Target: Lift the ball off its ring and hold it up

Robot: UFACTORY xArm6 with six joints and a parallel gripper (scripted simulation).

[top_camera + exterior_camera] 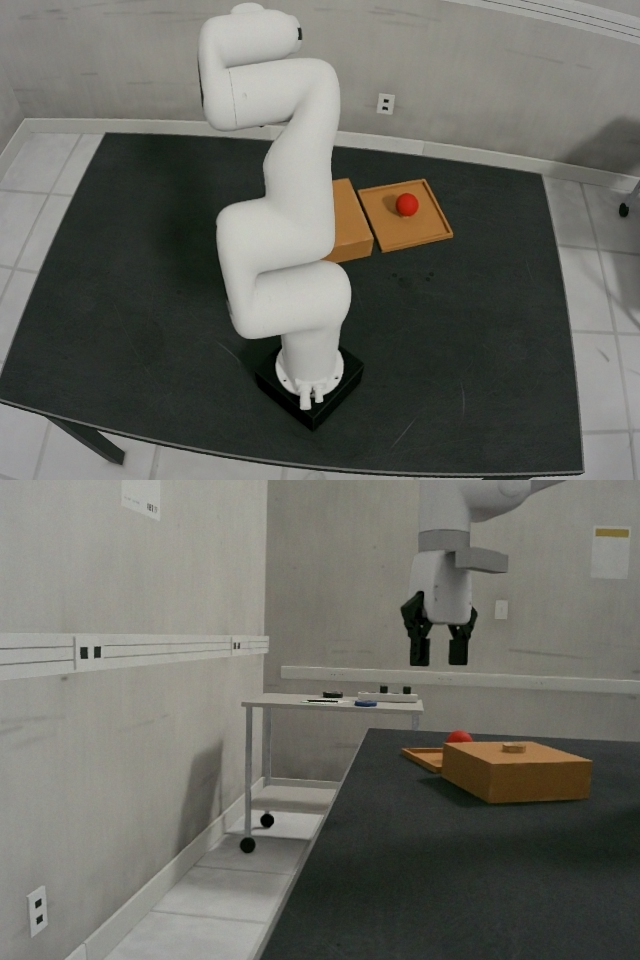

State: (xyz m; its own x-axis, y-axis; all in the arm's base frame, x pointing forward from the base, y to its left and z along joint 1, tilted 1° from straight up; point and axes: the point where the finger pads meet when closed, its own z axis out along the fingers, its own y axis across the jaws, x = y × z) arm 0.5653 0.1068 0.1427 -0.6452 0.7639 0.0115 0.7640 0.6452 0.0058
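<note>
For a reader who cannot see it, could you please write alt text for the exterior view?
An open claw hangs high above a dark table, holding nothing. Below sit a closed wooden box and, behind it, a red ball by a shallow tray.

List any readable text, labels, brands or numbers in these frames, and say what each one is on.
No text can be read here.
White wall sheet, upper left in the exterior view: small dark marks, too blurred to read.
White wall sheet with a yellow band, right in the exterior view: no legible writing.
Arm, gripper, ball, tray and box: no markings visible.
</note>
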